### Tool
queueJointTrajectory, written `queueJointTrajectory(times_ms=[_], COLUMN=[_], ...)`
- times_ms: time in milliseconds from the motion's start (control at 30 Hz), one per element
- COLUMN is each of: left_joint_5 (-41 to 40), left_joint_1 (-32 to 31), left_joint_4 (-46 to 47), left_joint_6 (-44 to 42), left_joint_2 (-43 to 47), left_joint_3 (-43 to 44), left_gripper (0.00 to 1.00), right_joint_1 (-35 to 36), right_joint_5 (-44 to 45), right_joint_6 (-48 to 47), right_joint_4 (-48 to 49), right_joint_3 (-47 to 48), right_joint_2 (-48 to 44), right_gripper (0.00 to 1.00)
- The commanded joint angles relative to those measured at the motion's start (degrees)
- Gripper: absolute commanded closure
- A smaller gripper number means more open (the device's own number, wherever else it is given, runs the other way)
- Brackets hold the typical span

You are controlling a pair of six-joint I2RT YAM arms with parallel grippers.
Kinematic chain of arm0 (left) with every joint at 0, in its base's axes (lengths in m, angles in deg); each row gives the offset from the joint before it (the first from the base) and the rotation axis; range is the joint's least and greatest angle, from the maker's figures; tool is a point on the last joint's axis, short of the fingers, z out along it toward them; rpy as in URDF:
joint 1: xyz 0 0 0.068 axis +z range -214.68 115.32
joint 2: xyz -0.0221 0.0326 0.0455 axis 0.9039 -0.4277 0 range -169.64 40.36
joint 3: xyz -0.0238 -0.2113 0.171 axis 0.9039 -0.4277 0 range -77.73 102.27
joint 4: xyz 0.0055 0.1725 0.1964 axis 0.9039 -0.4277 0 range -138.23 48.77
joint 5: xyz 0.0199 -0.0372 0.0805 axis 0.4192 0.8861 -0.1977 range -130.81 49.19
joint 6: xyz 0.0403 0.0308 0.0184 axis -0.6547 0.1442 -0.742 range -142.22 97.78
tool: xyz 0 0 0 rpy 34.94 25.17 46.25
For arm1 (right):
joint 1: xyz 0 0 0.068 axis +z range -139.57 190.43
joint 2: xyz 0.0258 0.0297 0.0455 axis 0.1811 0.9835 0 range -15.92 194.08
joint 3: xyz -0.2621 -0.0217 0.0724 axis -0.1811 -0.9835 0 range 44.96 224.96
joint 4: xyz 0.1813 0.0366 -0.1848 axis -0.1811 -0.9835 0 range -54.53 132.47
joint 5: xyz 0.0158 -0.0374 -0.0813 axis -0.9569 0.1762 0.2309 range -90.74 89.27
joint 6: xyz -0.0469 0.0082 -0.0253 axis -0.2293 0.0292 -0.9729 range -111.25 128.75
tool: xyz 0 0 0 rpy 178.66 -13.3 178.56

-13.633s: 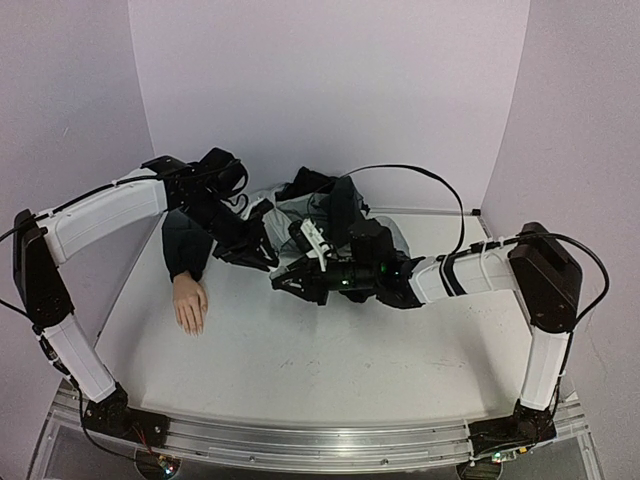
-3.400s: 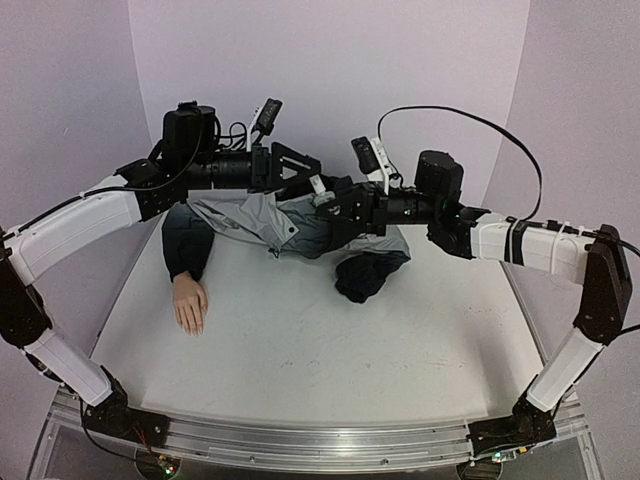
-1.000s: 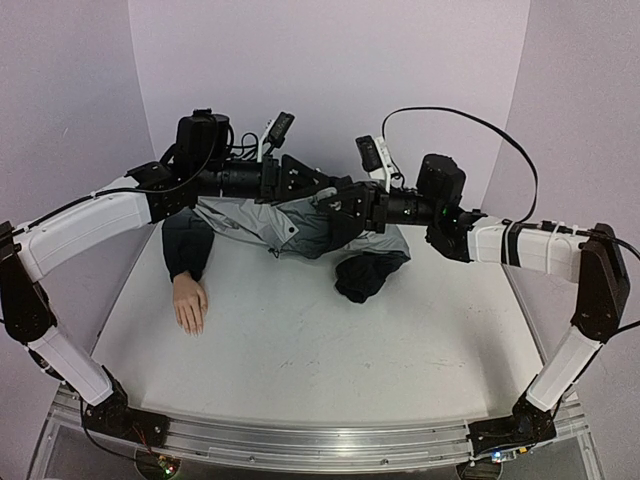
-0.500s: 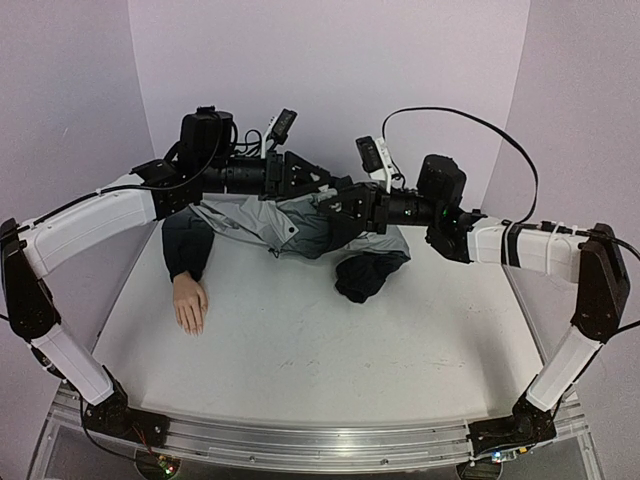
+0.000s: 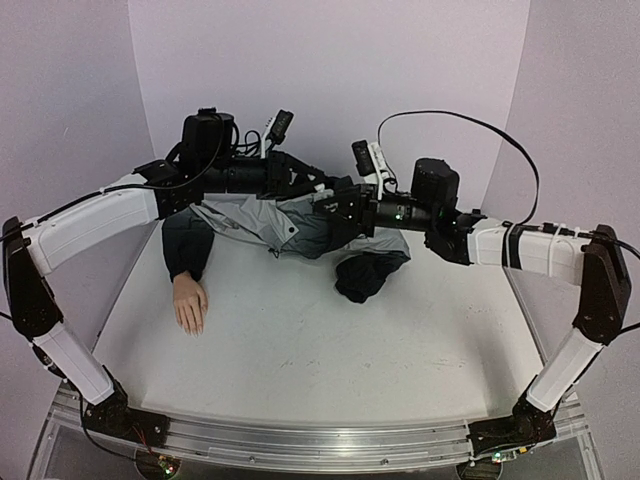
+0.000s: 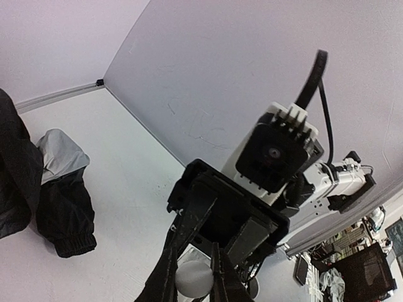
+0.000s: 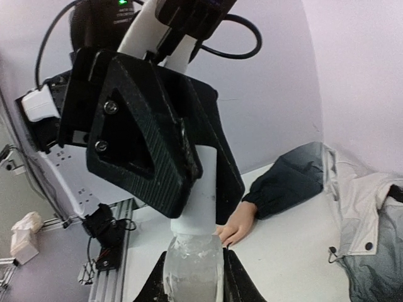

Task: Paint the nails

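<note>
The pale mannequin hand lies palm down at the table's left, coming out of a dark sleeve; it also shows in the right wrist view. Its nails are too small to make out. My two grippers meet in the air above the jacket. My right gripper is shut on a small clear glass bottle. My left gripper is shut on the bottle's white cap.
The grey-black jacket is spread at the back middle, with one dark sleeve leading to the hand and another bunched sleeve to the right. Walls close the table at the left, back and right.
Since 13.6 s ago both grippers, already close together in front of the jacket, moved up and back to above it. Over the last second the right gripper edged slightly left; the cap and bottle stay joined.
</note>
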Motion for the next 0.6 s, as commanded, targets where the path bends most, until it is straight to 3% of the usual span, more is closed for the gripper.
queueJointTrajectory(times_ms=[0, 133, 200, 300, 367, 567], left_joint_5=[-0.12, -2.04, -2.68, -3.50, -3.79, -3.90], left_joint_1=[-0.61, -1.08, -1.49, -1.65, -1.66, 0.17], left_joint_4=[1.35, -1.59, -3.40, -5.12, -5.48, -9.68], left_joint_6=[-0.67, -2.40, -3.48, -4.37, -4.71, -5.81], left_joint_2=[0.30, 0.29, 0.08, 0.25, 0.87, 4.36], left_joint_3=[1.57, 2.08, 2.83, 3.40, 3.14, 1.68], left_gripper=[0.89, 0.92, 0.92, 0.91, 0.83, 0.36], right_joint_1=[3.22, 11.88, 13.95, 14.08, 14.02, 13.05], right_joint_5=[23.93, 50.97, 56.55, 55.85, 54.06, 38.97], right_joint_6=[-6.59, -14.61, -15.79, -15.86, -17.94, -21.41], right_joint_4=[-4.17, -5.96, -5.46, -5.01, -4.98, -5.71], right_joint_3=[1.40, 3.07, 4.04, 4.75, 4.56, 1.96], right_joint_2=[-4.43, -5.28, -4.93, -4.28, -4.09, -5.09], right_gripper=[1.00, 1.00, 1.00, 1.00, 1.00, 1.00])
